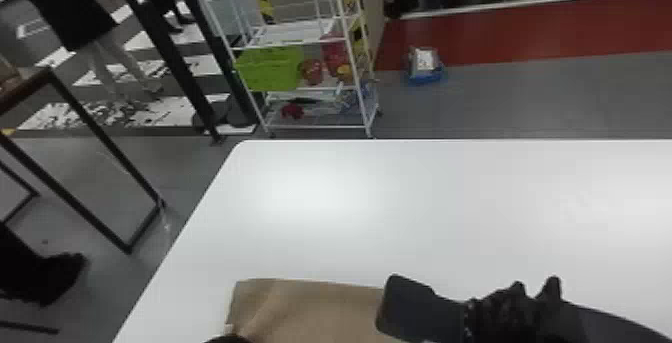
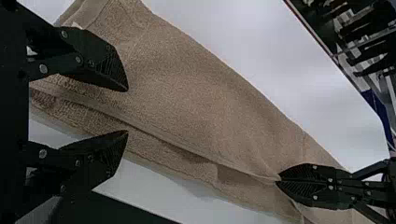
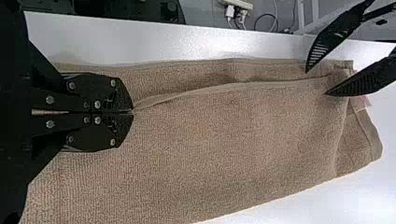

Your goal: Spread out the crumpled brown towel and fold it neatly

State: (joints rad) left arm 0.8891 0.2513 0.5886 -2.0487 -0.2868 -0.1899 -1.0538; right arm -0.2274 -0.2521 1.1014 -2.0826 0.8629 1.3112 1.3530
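The brown towel [image 3: 224, 140] is rough cloth, the table [image 1: 400, 207] smooth and glossy.

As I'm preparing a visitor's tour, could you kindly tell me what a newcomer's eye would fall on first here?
Probably the brown towel, lying partly doubled over on the white table. Next, the right pincer, shut on the upper layer's hem, while the left pincer stands open by the towel's other end.
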